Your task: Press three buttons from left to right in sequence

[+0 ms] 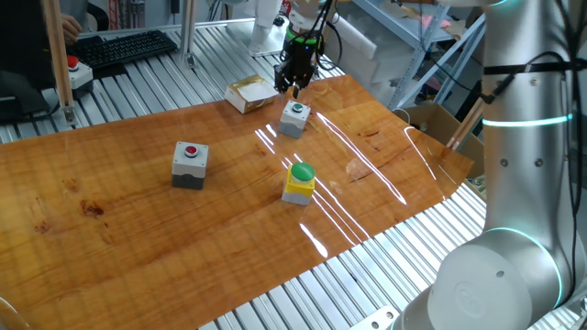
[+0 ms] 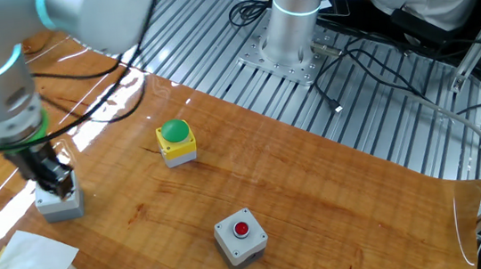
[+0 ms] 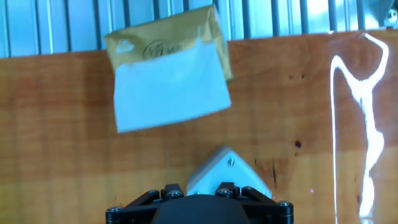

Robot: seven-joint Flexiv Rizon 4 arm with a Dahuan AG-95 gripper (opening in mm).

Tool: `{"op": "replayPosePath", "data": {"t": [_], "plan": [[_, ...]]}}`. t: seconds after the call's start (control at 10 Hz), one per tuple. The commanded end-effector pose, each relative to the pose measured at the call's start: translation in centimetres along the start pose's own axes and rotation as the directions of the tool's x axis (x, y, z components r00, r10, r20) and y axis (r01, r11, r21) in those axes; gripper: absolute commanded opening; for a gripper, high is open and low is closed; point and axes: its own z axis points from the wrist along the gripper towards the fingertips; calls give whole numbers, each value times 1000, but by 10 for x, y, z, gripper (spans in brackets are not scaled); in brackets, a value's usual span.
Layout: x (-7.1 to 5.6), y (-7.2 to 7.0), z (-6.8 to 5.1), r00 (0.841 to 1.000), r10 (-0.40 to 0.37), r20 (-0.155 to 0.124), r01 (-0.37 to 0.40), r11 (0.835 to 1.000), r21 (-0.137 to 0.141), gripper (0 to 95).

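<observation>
The grey box with a red button [image 1: 190,165] stands at the left, also in the other fixed view [image 2: 240,238]. The yellow box with a green dome [image 1: 300,181] stands in the middle [image 2: 176,143]. The grey box with a small green button [image 1: 295,118] is at the back. My gripper [image 1: 295,87] points down right over this box [image 2: 56,182]. It does not touch the box. In the hand view the hand's black body [image 3: 198,202] and a corner of the box [image 3: 227,171] show. The fingertips are hidden.
A tan and white packet [image 1: 250,93] lies just behind the third box [image 3: 168,74]. A red mushroom button on a pale box [image 1: 73,73] and a keyboard [image 1: 128,48] sit at the back left. The arm's base [image 2: 296,21] stands beyond the wooden board [image 1: 138,229].
</observation>
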Motion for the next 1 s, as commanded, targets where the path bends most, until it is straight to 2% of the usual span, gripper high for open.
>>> {"op": "replayPosePath", "data": {"t": [0.1, 0.5, 0.7, 0.8, 1.0], "plan": [[3, -2, 1, 1000, 23, -5, -23, 1000, 7, 380], [3, -2, 1, 999, 35, -2, -35, 999, 2, 380], [3, -1, 1, 1000, 7, -5, -7, 1000, -9, 380], [3, -1, 1, 1000, -3, -5, 3, 1000, -20, 0], [3, -1, 1, 1000, 1, 0, -1, 1000, -24, 0]]}}
